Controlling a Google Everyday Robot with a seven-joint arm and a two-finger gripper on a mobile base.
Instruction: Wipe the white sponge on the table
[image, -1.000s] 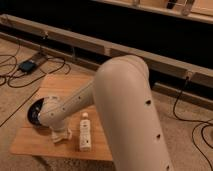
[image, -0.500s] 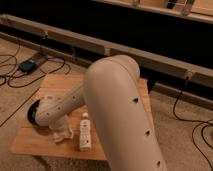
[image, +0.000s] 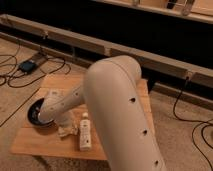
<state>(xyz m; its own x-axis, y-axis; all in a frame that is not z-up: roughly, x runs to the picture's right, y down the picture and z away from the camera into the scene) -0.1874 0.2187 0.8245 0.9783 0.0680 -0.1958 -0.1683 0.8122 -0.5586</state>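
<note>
Carpet and cables surround table (image: 40, 143). Arm (image: 117, 100) hides its right part. Dark bowl (image: 37, 111) sits left of bottle (image: 85, 133). White sponge (image: 65, 132) lies just left of bottle, under gripper (image: 63, 124), which is closed w/ tips mostly hidden. Prob. wiping step; next needs downward press + stroke away from bottle.

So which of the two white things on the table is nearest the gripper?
The white sponge, the small crumpled pad right at the gripper, low beside the dark bowl; the longer capped bottle lies beyond it.
</note>
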